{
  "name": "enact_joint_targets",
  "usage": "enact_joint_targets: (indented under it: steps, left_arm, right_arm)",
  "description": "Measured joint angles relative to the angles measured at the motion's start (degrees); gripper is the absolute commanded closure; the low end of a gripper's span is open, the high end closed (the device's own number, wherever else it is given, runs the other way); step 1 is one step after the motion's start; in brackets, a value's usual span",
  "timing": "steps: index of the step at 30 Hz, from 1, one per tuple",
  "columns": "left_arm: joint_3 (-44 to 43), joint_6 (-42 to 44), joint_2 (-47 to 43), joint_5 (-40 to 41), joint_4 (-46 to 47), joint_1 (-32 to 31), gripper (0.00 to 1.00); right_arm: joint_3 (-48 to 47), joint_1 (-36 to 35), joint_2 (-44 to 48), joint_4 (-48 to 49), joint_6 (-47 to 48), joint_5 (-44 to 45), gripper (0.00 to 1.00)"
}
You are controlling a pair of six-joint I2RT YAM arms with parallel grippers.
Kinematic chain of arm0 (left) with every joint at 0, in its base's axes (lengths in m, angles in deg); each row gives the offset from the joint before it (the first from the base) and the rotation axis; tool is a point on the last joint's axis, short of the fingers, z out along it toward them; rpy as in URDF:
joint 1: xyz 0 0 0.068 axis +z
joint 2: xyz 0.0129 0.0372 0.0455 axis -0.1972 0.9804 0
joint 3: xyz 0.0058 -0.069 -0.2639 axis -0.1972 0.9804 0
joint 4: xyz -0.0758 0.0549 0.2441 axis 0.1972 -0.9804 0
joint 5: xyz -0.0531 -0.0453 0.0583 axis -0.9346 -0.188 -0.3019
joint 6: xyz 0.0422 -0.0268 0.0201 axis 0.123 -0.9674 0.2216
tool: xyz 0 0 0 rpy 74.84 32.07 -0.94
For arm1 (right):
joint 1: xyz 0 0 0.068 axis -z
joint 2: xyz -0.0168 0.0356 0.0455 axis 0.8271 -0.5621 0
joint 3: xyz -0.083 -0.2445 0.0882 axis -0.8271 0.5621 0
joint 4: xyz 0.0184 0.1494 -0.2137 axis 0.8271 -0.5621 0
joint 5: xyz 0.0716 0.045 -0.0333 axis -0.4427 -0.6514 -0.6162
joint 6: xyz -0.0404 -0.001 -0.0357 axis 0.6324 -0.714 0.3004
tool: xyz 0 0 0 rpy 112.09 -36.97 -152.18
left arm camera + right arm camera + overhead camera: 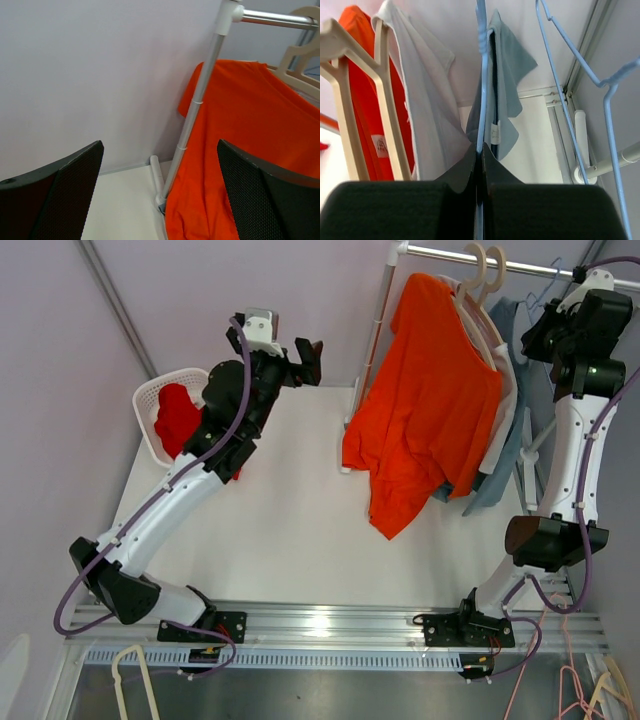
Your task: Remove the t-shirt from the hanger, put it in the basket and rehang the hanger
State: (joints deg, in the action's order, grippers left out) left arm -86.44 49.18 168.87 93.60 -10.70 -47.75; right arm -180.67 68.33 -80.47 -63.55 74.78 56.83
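Orange is the colour that catches the eye first: the orange t-shirt [425, 410] hangs from its beige hanger [480, 280] on the metal rail [520, 262], at the far right part of the table. Its neck sits over the hanger's shoulders and its lower edge falls crooked toward the table top. So I judge that the main work is not yet done. The shirt must come off the hanger and, I suppose, go into the white basket [150, 400] at the left, where a red garment [178, 418] already lies.

Behind the orange one I see a white shirt [425, 100] on a second beige hanger. After it comes a blue-grey shirt [507, 75] on a thin blue hanger [481, 30].

The left gripper [160, 147] is raised in the air, well apart from the rail. Its jaws stand wide and hold nothing. From its own camera the orange shirt and the rack's upright pole show between the two dark pads.

The right gripper [479, 150] is up at the rail on the far side of the clothes. Its jaws are pressed together, and the wire of the blue hanger runs down into the seam between them, so it seems to pinch that wire. It does not touch the orange t-shirt. It is not clear to me why it holds this hanger.
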Motion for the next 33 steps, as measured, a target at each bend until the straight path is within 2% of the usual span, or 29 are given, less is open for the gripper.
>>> enact_joint_targets:
  steps: [12, 16, 19, 22, 27, 30, 33]
  left_arm:
    - [0.02, 6.45, -0.28, -0.17, -0.44, -9.29, 0.00]
    - [1.18, 6.45, -2.36, -0.74, -0.74, -12.02, 0.01]
    - [5.49, 7.02, -6.01, -1.01, 0.52, -17.38, 0.00]
    - [12.28, 9.81, -9.46, -0.92, 4.76, -26.93, 0.01]
    - [23.28, 15.08, -10.19, -1.29, 13.35, -37.86, 0.01]
    - [28.15, 16.96, -8.52, -1.29, 17.62, -40.48, 0.00]
    - [29.44, 18.45, -5.01, -1.05, 21.84, -42.51, 0.01]
  right_arm:
    - [-5.14, -0.70, 1.03, -0.57, -0.57, 2.99, 1.00]
    - [2.49, -2.34, 8.02, -0.55, -0.94, 7.93, 1.00]
    - [15.43, -6.40, 18.45, 1.31, -2.05, 15.04, 1.00]
    - [25.05, -11.15, 28.09, 2.01, -5.03, 21.64, 1.00]
    - [23.28, -12.85, 33.79, -2.12, -12.26, 30.01, 1.00]
    - [20.74, -13.64, 34.21, -3.76, -15.47, 31.78, 1.00]
    - [18.97, -14.27, 34.05, -6.86, -18.23, 32.04, 1.00]
